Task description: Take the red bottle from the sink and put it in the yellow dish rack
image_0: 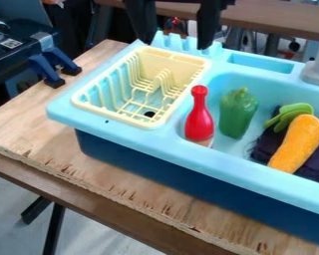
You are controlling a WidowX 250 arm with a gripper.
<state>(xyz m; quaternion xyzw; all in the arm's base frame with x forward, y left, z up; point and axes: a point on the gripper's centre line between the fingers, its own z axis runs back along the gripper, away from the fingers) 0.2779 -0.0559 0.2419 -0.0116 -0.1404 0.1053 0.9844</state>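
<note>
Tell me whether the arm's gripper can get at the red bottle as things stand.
Probably yes: the gripper hangs open toward the back of the sink, and nothing covers the red bottle. The green pepper close beside it might crowd the fingers, though.

Floor: pale grey | Near table: light plywood top, rough front edge, brown board below, black leg | Left: dark equipment, two blue-and-black clamps beside plywood | Behind: long brown table across upper right, cluttered dark space underneath
</note>
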